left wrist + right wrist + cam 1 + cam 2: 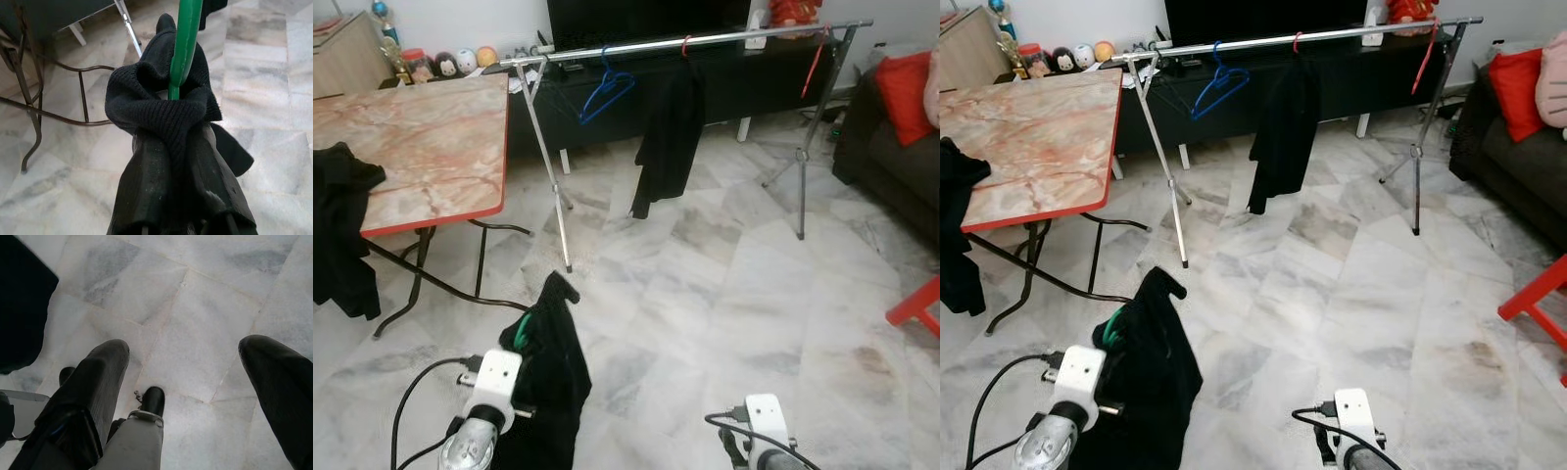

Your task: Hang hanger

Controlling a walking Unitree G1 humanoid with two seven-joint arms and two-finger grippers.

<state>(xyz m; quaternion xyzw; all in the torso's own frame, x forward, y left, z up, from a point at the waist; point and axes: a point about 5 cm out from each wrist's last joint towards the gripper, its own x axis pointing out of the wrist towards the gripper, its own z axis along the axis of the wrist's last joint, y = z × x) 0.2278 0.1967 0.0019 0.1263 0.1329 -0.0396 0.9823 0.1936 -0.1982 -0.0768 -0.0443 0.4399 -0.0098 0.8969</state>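
Observation:
A green hanger (184, 46) carries a black garment (548, 377), and my left gripper (172, 147) is shut on it low at the front left, over the marble floor. The garment's knit collar bunches around the hanger's neck between the fingers (146, 181). Ahead stands a silver clothes rack (685, 43) with a blue hanger (605, 93), a black garment on a red hanger (668, 137) and a bare red hanger (816, 61). My right gripper (183, 360) hangs open above the floor, holding nothing.
A marble-top folding table (421, 147) with a red edge stands at the left, black clothes (340, 225) draped over its corner. A dark TV cabinet (734, 78) sits behind the rack. A sofa with a red cushion (904, 93) is at the right, a red stool (915, 305) nearer.

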